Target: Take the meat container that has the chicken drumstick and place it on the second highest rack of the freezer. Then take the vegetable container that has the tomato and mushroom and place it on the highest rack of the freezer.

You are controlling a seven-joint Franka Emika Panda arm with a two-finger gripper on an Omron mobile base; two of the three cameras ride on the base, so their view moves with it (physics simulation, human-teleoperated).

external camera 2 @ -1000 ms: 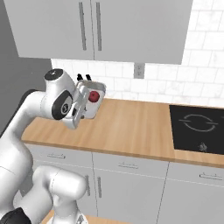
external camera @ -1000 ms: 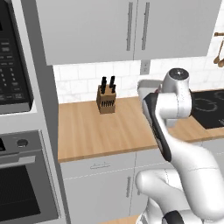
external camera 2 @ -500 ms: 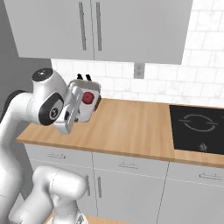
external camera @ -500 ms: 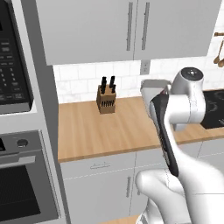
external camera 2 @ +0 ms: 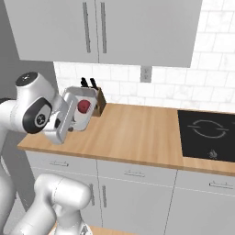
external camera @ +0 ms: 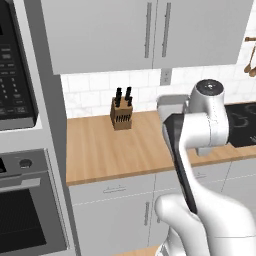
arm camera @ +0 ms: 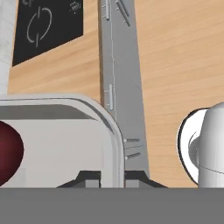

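My gripper [arm camera: 113, 178] is shut on the rim of the vegetable container [arm camera: 57, 131], a light-grey tray with rounded corners. In the right base view the container [external camera 2: 75, 98] hangs tilted above the left end of the counter, level with my gripper [external camera 2: 68, 120]. The red tomato [external camera 2: 84, 106] lies inside it, and the hand view catches the tomato [arm camera: 8, 151] at its left edge. From the left base view a corner of the container [external camera: 172, 102] peeks out behind the arm. The mushroom is hidden. The freezer, its racks, the meat container and the chicken drumstick are out of view.
A wooden knife block [external camera 2: 97, 102] stands on the wood counter [external camera 2: 137, 133] at the back wall, close behind the tray. A black cooktop [external camera 2: 209, 133] lies to the right. An oven [external camera: 25, 210] and microwave stack is at the far left, with wall cabinets overhead.
The arm has swung round with the tray: its upper link has moved right in the left base view, and the tray has shifted slightly left and lower in the right base view.
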